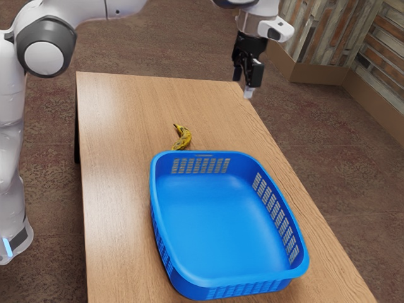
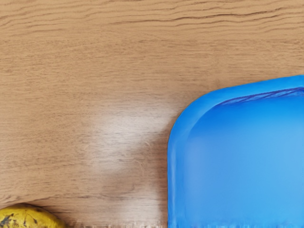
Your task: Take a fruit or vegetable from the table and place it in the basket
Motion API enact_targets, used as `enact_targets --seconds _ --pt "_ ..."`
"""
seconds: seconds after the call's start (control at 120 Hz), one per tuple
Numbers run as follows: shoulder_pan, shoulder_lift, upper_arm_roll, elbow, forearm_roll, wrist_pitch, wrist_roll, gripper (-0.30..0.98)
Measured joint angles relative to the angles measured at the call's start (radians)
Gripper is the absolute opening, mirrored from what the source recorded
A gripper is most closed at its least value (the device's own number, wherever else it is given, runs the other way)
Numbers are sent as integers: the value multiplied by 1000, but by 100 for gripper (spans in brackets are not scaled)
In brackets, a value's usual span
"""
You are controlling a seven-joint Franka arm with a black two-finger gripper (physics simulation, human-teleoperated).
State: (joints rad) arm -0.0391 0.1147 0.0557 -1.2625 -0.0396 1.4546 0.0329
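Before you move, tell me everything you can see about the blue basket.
The basket is bright blue and looks like plastic: a wide, round-cornered tub with a smooth rim, walls pierced by rows of slots, and a smooth floor. It stands upright and empty on the wood-grained table. The banana lies outside, close to one wall; I can't tell if they touch.
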Motion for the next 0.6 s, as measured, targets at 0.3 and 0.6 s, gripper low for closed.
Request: enact_targets --seconds 0.3,0.6 --pt "64 2 2 18 -71 -68 -14 68" --pt "90 -11 35 21 -145 -185 -322 68"
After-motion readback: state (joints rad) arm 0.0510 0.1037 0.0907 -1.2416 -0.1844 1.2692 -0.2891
